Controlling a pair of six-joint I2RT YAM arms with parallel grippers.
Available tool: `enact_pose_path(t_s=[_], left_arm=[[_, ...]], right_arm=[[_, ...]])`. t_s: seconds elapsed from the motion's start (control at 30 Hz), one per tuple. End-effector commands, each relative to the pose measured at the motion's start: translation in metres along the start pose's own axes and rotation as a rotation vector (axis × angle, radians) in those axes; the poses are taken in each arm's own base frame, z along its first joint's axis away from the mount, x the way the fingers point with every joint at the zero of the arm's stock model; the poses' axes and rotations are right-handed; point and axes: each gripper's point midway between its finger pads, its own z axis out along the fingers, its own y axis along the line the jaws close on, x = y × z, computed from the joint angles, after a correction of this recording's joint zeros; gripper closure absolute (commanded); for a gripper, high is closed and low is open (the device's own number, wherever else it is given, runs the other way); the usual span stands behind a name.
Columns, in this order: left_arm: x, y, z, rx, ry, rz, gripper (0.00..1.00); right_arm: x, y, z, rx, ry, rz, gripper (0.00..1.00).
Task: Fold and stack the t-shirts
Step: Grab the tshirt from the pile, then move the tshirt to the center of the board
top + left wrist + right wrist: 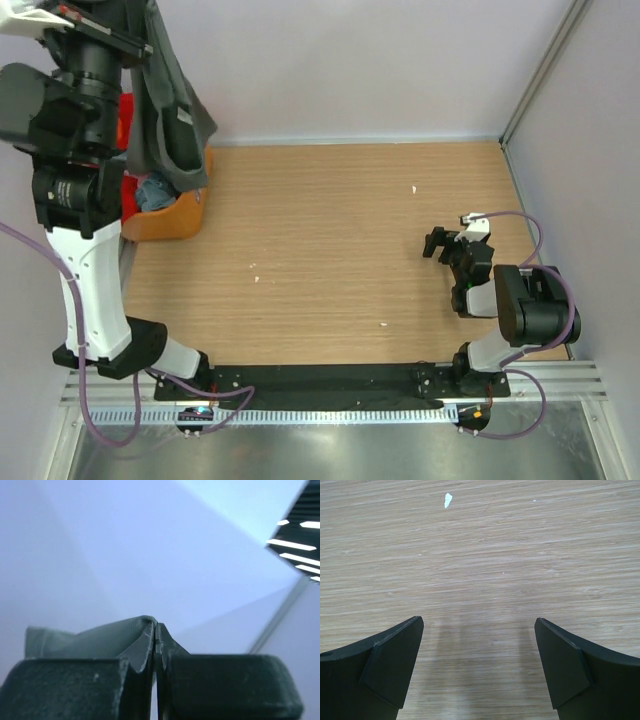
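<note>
A dark grey t-shirt (170,110) hangs from high up at the far left, and its lower end reaches the orange basket (175,222). In the left wrist view my left gripper (156,627) is shut on a fold of this grey t-shirt (100,637), which bulges out to the left of the fingers. Red cloth (128,118) and dull blue cloth (155,190) show in the basket behind the hanging shirt. My right gripper (437,243) hovers low over the bare wood at the right. It is open (479,650) with nothing between its fingers.
The wooden table (330,230) carries a few small white scraps (414,188) (448,500), one of them ahead of the right gripper. Pale walls close the back and the right side. The raised left arm (75,190) stands in front of the basket.
</note>
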Motion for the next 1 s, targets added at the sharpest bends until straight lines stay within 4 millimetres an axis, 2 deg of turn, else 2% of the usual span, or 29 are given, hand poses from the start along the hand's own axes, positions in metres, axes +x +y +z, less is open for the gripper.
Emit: enact_pose_path(t_s=[0.0, 0.1, 0.2, 0.3, 0.33, 0.4, 0.43, 0.47, 0.5, 0.53, 0.57, 0.6, 0.67, 0.7, 0.73, 0.77, 0.8, 0.83, 0.87, 0.9, 0.97], left_arm=[[-0.019, -0.074, 0.001, 0.361, -0.031, -0.120, 1.00], [-0.006, -0.090, 0.002, 0.454, 0.028, -0.175, 1.00], [0.026, -0.098, 0.001, 0.529, 0.140, -0.252, 1.00], [0.081, -0.096, 0.005, 0.538, 0.310, -0.319, 1.00], [0.120, -0.081, 0.008, 0.478, 0.408, -0.335, 1.00], [0.176, -0.072, 0.007, 0.420, 0.529, -0.324, 1.00], [0.220, -0.057, 0.001, 0.344, 0.643, -0.313, 1.00], [0.272, -0.057, -0.005, 0.306, 0.751, -0.305, 1.00], [0.305, -0.053, -0.011, 0.281, 0.817, -0.255, 0.94], [0.342, -0.051, -0.028, 0.251, 0.934, -0.232, 0.57], [0.412, -0.054, -0.048, 0.232, 1.091, -0.200, 0.42], [0.437, -0.056, -0.061, 0.235, 1.168, -0.170, 0.01], [0.459, -0.071, -0.093, 0.225, 1.316, -0.114, 0.00], [0.464, -0.071, -0.102, 0.200, 1.349, -0.070, 0.00], [0.462, -0.067, -0.101, 0.180, 1.321, -0.003, 0.00], [0.460, -0.071, -0.107, 0.186, 1.311, 0.021, 0.00], [0.442, -0.068, -0.117, 0.183, 1.299, 0.028, 0.00], [0.433, -0.067, -0.111, 0.177, 1.242, 0.026, 0.00], [0.419, -0.065, -0.113, 0.173, 1.209, 0.028, 0.00], [0.401, -0.059, -0.122, 0.172, 1.169, 0.028, 0.00], [0.379, -0.047, -0.129, 0.144, 1.108, 0.047, 0.00]], right_arm=[[-0.031, -0.002, 0.006, 0.010, -0.105, -0.023, 0.00], [-0.032, -0.002, 0.006, 0.010, -0.108, -0.024, 0.00], [-0.031, -0.002, 0.006, 0.009, -0.105, -0.024, 0.00], [-0.031, -0.002, 0.006, 0.010, -0.105, -0.023, 0.00], [-0.031, -0.002, 0.006, 0.009, -0.105, -0.023, 0.00], [-0.031, -0.002, 0.006, 0.010, -0.105, -0.024, 0.00], [-0.031, -0.002, 0.006, 0.010, -0.107, -0.024, 0.00], [-0.031, -0.002, 0.006, 0.010, -0.105, -0.024, 0.00], [-0.031, -0.002, 0.006, 0.010, -0.105, -0.024, 0.00], [-0.031, -0.002, 0.006, 0.010, -0.105, -0.023, 0.00], [-0.031, -0.002, 0.006, 0.010, -0.107, -0.024, 0.00], [-0.031, -0.002, 0.006, 0.010, -0.107, -0.024, 0.00], [-0.032, -0.002, 0.006, 0.010, -0.108, -0.024, 0.00], [-0.032, -0.002, 0.006, 0.011, -0.109, -0.024, 0.00], [-0.031, -0.001, 0.006, 0.009, -0.107, -0.024, 0.00], [-0.032, -0.002, 0.006, 0.011, -0.109, -0.024, 0.00], [-0.031, -0.002, 0.006, 0.010, -0.105, -0.024, 0.00], [-0.031, -0.002, 0.006, 0.009, -0.107, -0.024, 0.00], [-0.032, -0.002, 0.006, 0.010, -0.108, -0.023, 0.00], [-0.032, -0.002, 0.006, 0.008, -0.108, -0.024, 0.00], [-0.031, -0.002, 0.006, 0.010, -0.107, -0.023, 0.00]])
